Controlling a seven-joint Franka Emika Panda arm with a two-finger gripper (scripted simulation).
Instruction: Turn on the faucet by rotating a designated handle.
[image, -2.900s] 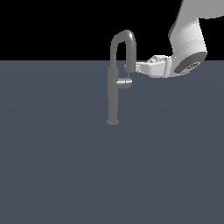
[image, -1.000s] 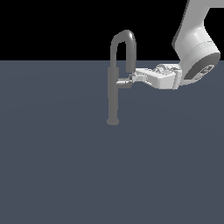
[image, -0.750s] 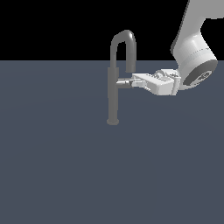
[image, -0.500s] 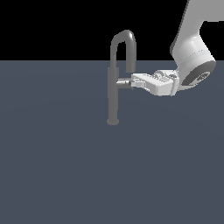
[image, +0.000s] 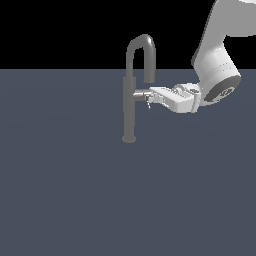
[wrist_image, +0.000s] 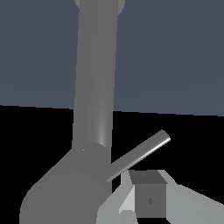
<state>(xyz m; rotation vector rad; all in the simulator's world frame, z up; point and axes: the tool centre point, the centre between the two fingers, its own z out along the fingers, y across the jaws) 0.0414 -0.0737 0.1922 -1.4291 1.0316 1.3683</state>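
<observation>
Flat blue-grey floor, black void behind. Faucet (image: 131, 95) stands at about the centre in the exterior view: slim grey column, gooseneck above. Handle (image: 141, 93) is a short stub off the column's right side, and a thin lever shows by it in the wrist view. Gripper (image: 152, 95) sits at the stub's end; can't tell the jaw gap or whether they pinch anything. Risk: short smooth stub, so pads may slide off its end when rotating, leaving it unturned.

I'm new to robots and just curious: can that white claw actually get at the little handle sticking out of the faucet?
Probably yes. The claw is already at the tip of the handle, on the side of the faucet facing the arm, with nothing between them. Whether it grips it, I can't tell.
</observation>
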